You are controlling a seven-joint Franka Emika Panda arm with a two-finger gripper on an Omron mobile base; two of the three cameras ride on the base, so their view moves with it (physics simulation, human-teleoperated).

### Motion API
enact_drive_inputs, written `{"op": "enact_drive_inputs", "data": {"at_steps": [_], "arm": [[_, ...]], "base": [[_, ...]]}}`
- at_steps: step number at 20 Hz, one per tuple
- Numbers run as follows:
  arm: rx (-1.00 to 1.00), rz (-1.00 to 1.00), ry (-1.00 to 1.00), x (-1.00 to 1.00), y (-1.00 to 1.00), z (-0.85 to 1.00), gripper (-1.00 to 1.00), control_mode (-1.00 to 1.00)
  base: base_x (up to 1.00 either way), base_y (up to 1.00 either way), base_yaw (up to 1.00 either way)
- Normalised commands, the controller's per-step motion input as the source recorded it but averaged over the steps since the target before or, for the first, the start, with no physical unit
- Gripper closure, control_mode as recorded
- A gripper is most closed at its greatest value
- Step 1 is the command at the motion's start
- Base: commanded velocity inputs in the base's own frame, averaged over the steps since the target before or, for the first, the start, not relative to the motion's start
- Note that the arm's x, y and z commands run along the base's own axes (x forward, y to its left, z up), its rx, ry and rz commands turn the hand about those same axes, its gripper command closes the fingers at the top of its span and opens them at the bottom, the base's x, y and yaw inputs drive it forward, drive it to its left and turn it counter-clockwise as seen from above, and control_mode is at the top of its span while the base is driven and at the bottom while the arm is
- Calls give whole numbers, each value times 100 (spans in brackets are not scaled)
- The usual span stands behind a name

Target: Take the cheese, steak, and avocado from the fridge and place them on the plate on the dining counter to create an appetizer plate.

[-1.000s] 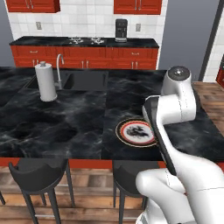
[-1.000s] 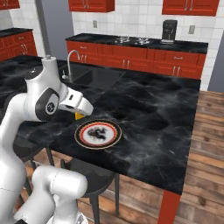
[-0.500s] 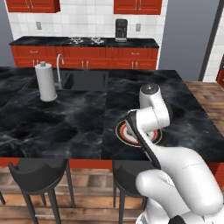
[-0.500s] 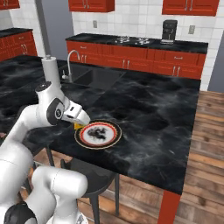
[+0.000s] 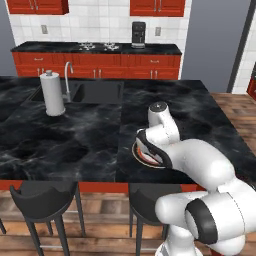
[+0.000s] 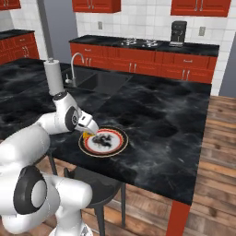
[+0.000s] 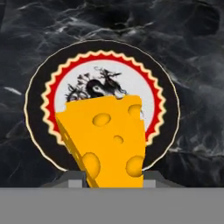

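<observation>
Having swung down from well above the glossy black marbled dining counter (image 6: 175, 124), the two-finger gripper (image 6: 91, 130) is clamping the yellow holed cheese wedge (image 7: 107, 138) just over the round white red-rimmed plate (image 7: 162, 109) directly beneath, nearing release.

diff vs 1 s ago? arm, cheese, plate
The arm lowered steadily, bringing the end effector down from above the glossy black marbled dining counter to the near rim of the round white plate with the dark and orange-red ring. The yellow-orange cheese wedge stays gripped, now just over that rim. Plate, paper towel roll and base unchanged.
</observation>
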Motion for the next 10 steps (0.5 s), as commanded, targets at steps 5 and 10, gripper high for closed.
{"op": "enact_drive_inputs", "data": {"at_steps": [5,10], "arm": [[4,-4,2,54,5,-46,100,-100],[5,-7,0,57,1,-36,100,-100]], "base": [[0,0,0],[0,0,0]]}}
